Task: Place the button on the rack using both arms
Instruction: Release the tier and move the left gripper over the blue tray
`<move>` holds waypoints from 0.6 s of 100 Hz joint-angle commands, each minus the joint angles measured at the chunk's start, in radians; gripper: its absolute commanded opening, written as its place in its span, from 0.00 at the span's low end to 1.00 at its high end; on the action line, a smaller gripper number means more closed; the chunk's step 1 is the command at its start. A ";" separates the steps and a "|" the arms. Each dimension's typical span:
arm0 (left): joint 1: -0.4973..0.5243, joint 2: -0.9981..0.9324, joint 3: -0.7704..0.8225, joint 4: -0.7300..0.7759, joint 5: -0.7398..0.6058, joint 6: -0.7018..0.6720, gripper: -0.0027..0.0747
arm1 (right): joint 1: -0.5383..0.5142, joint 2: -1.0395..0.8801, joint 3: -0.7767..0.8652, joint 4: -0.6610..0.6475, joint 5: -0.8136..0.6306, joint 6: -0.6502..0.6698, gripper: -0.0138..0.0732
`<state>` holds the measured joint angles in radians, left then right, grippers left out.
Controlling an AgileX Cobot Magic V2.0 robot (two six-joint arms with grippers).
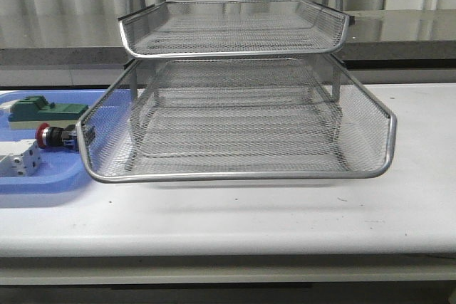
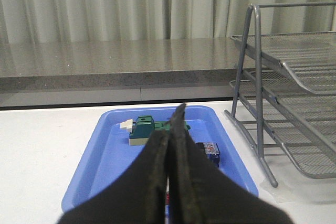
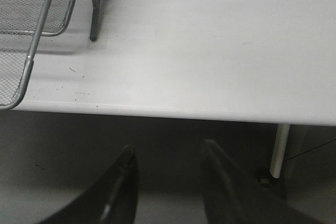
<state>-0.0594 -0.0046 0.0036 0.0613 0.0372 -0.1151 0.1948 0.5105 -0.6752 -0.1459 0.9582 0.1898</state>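
Note:
The button (image 1: 55,135) lies on its side in the blue tray (image 1: 43,184) at the left, red head pointing left, close to the rack's lower rim. The rack (image 1: 235,115) stands mid-table, its mesh tiers bare. In the left wrist view my left gripper (image 2: 179,115) is shut and empty above the tray's near part. The button's blue-black body (image 2: 209,151) shows just beside the fingers (image 2: 157,182), and they hide its head. My right gripper (image 3: 167,150) is open and empty, above and in front of the table's front edge. Neither gripper shows in the front view.
A green block (image 1: 44,111) lies at the back of the tray and a white block (image 1: 18,158) at its front left. The rack's leg (image 3: 94,9) and front corner rim (image 3: 31,56) stand near the table edge (image 3: 173,111). A grey counter (image 2: 115,66) runs behind.

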 commanded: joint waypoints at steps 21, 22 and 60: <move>-0.007 -0.032 0.033 -0.007 -0.083 -0.003 0.01 | 0.000 0.002 -0.036 -0.025 -0.051 0.003 0.10; -0.007 -0.032 0.033 -0.007 -0.083 -0.003 0.01 | 0.000 0.002 -0.036 -0.025 -0.051 0.003 0.08; -0.007 -0.032 0.033 -0.007 -0.083 -0.003 0.01 | 0.000 0.002 -0.036 -0.025 -0.045 0.003 0.08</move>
<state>-0.0594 -0.0046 0.0036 0.0613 0.0372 -0.1151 0.1948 0.5105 -0.6752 -0.1497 0.9642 0.1920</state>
